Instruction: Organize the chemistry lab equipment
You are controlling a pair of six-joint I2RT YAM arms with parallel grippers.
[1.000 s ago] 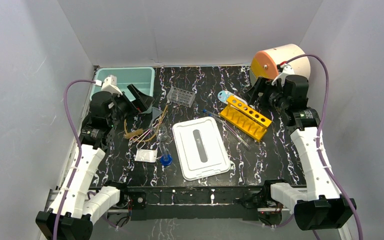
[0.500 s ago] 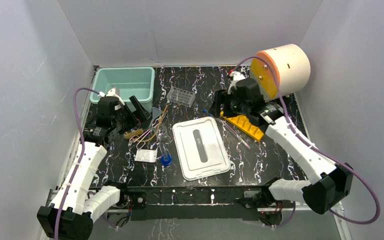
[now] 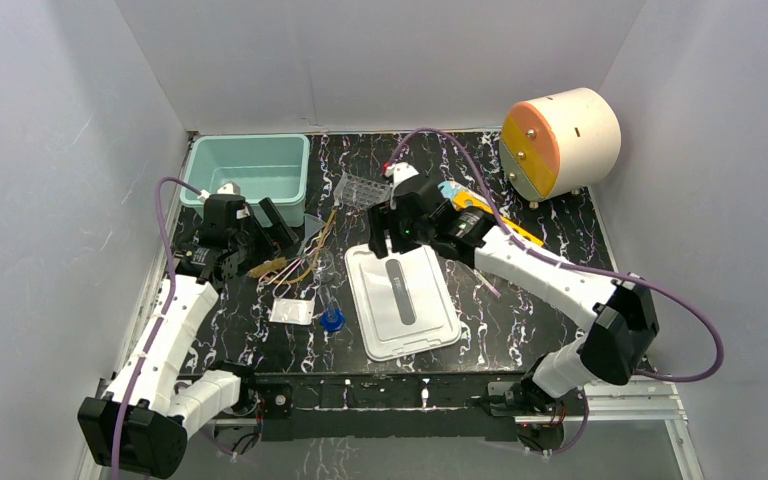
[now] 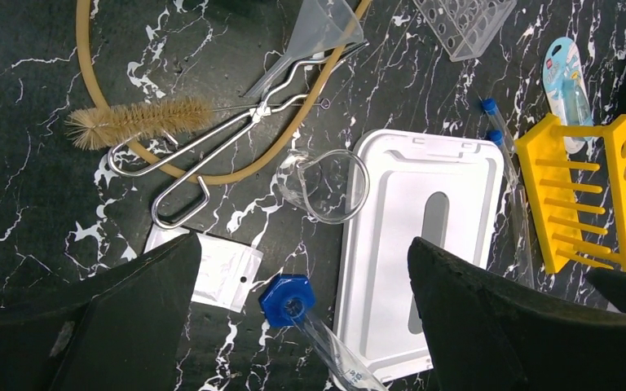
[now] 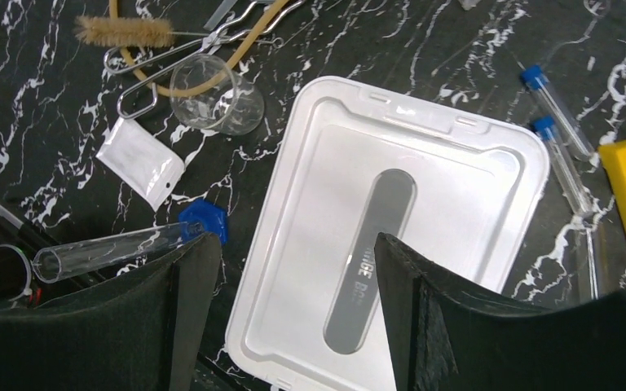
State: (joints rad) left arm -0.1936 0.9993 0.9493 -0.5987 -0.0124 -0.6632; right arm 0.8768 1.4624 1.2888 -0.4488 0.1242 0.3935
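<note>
Both tools spread wide, neither holding anything. Right tool (image 5: 292, 244) hovers over the white lid (image 5: 391, 220) at centre frame. Left tool (image 4: 300, 252) hangs over the loose pile left of centre.

Where the gear sits, all on the tabletop (image 3: 520, 300):
- left of the lid: tan tubing (image 4: 81, 57), brush (image 4: 138, 122), tongs (image 4: 204, 159), funnel (image 4: 322, 28), glass beaker (image 4: 326, 186), packet (image 4: 220, 273), blue-capped tube (image 4: 285, 301)
- right of the lid: yellow rack (image 4: 579, 195)
- teal bin (image 3: 250, 165), upper left, looks empty

Risks as I see them:
- The lid is flat, so a top-down pinch may skid and shove it into the beaker and tube just beside its left edge. Both are upright and likely to tip.
- The tubing loops around the tongs and brush. Lifting one probably drags the rest.
- The two arms are near each other mid-frame, so simultaneous reaches could clash.
</note>
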